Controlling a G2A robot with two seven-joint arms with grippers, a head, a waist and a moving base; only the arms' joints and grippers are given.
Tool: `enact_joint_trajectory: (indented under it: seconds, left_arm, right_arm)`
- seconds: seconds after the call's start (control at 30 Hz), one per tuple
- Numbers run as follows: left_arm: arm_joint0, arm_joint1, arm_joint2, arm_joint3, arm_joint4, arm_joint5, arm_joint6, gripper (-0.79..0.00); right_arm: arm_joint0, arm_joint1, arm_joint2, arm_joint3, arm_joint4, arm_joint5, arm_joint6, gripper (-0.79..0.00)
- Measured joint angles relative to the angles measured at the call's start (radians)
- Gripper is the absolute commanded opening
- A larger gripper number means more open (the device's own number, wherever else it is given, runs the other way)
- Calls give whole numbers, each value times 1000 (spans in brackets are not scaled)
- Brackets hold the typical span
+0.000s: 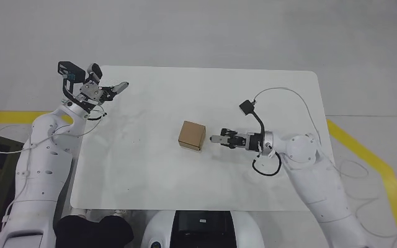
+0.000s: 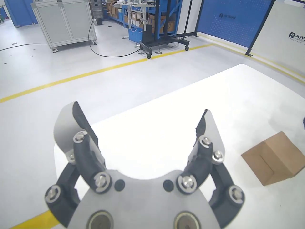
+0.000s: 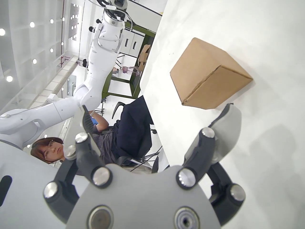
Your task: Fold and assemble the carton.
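Carton (image 1: 191,135) sits on counter (image 1: 279,93). Right gripper (image 1: 215,138) just beside carton, pointing at its side, jaws wide apart, empty. Left gripper (image 1: 120,87) well apart from carton, jaws spread, empty.

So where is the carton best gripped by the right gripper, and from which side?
Probably across two opposite upright walls, coming down from above. The carton sits flat on the table as a closed box, its walls flat, parallel and clear. The open right gripper is close beside it.
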Motion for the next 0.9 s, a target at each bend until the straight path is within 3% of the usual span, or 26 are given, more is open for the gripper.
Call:
enact_joint_trajectory:
  seconds: [0.37, 0.9]
  left_arm:
    - [0, 0, 0, 0, 0, 0, 0, 0]
    - [0, 0, 0, 0, 0, 0, 0, 0]
  right_arm:
    - [-25, 4, -59, -123, -17, 22, 41, 0]
    - [65, -42, -272, 2, 9, 31, 12, 0]
